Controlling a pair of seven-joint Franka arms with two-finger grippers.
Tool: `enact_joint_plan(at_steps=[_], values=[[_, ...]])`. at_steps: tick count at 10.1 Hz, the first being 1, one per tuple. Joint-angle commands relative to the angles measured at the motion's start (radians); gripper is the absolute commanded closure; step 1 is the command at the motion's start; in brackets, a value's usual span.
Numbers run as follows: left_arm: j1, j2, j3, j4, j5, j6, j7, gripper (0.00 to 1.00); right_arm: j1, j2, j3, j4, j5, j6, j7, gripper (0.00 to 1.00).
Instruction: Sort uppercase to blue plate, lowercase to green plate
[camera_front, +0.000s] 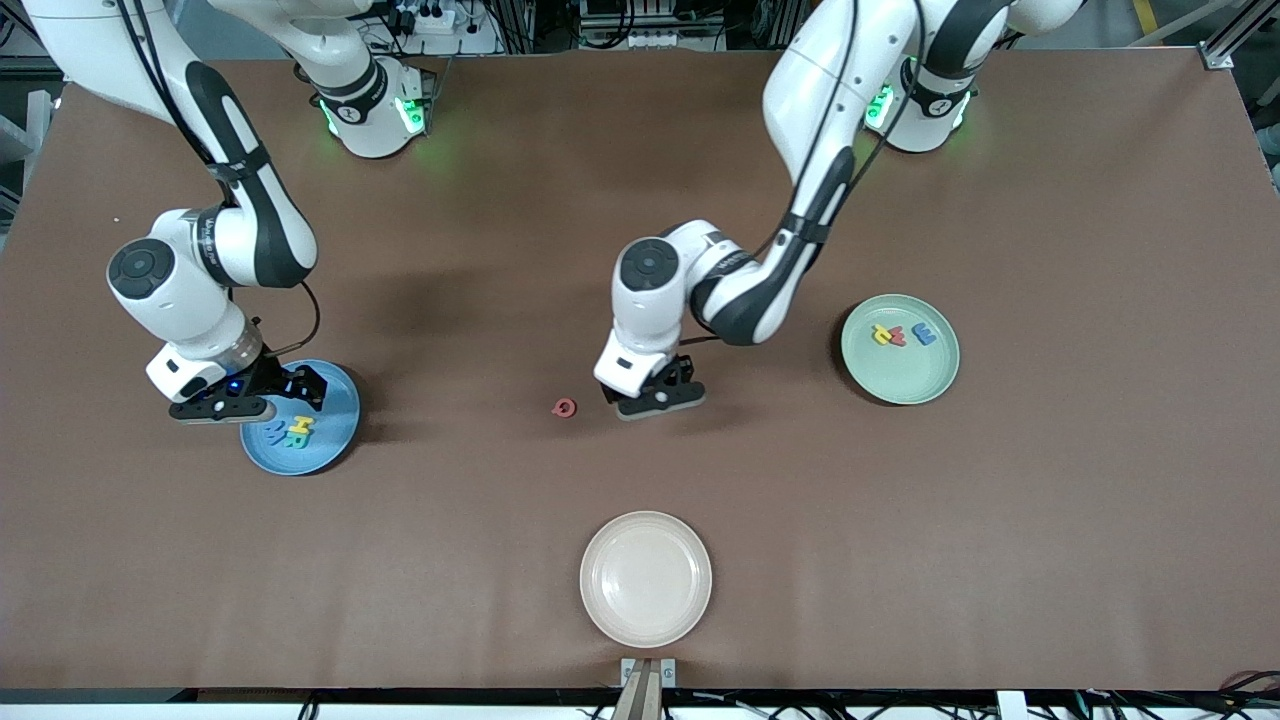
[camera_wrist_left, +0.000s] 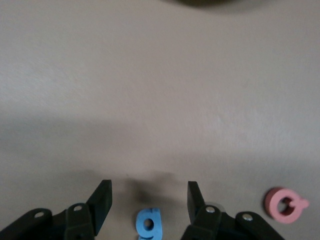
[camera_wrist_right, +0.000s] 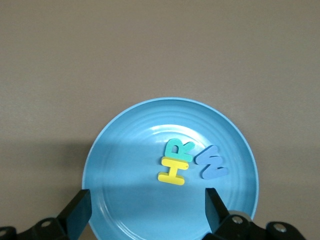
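Arm hides blue g (camera_wrist_left: 148, 224) under open left claw (camera_wrist_left: 148, 202) frontally.

plates (camera_front: 300, 455) 3 | foam letters (camera_front: 565, 407) 8 | arms (camera_front: 720, 290) 2

I have the blue plate (camera_front: 335, 440) at the right arm's end of the table, with H (camera_wrist_right: 173, 170), R (camera_wrist_right: 177, 149) and M (camera_wrist_right: 211, 162) lying on it, H touching R, M just beside them. The green plate (camera_front: 900, 378) sits toward the left arm's end, holding three letters (camera_front: 903, 335) in a row. Between the plates, Q (camera_front: 565, 407) lies on the table, with g (camera_wrist_left: 149, 223) near it. The cream plate (camera_front: 646, 578) is nearest the front camera, well apart from both.
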Motion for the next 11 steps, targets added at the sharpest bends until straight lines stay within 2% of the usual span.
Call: enact_joint_plan(at_steps=[1,5,8,11], values=[[-0.035,0.039,0.018,0.032,0.061,0.004,-0.017,0.33,0.001,0.007,0.002,0.018,-0.005,-0.011,0.023,0.00],[-0.033,0.036,0.015,0.029,0.058,0.001,-0.010,0.46,-0.001,-0.013,0.002,0.032,-0.003,-0.023,0.022,0.00],[-0.032,0.036,0.009,0.016,0.055,-0.002,-0.010,0.47,0.001,-0.032,0.002,0.072,0.000,-0.118,0.046,0.00],[-0.027,0.036,-0.010,0.014,0.047,-0.009,-0.019,0.47,-0.004,-0.036,0.000,0.089,0.002,-0.128,0.046,0.00]])
